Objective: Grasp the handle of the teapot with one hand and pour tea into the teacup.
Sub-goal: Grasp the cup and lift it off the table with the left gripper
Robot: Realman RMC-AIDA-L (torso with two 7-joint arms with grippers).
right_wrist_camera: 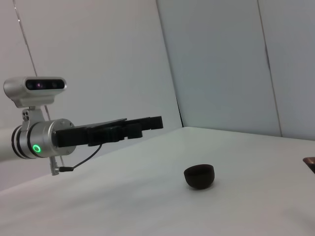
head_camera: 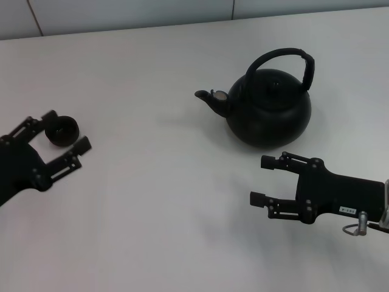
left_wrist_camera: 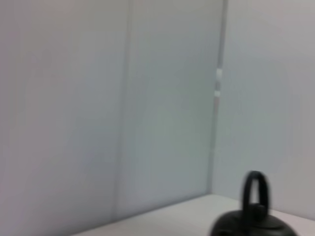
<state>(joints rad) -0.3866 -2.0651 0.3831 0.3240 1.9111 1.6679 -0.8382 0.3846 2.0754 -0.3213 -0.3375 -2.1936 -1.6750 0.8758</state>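
Teapot [head_camera: 269,109] in plain sight, left claw partly cut off.

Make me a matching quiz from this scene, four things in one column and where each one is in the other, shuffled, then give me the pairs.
Things:
1. teapot
2. teacup
3. right hand
4. left hand

Places:
A. open, on the near side of the teapot
B. far right of the table, spout toward the cup
C. open, fingers either side of the cup
D. left part of the table

Pairs: 1-B, 2-D, 3-A, 4-C
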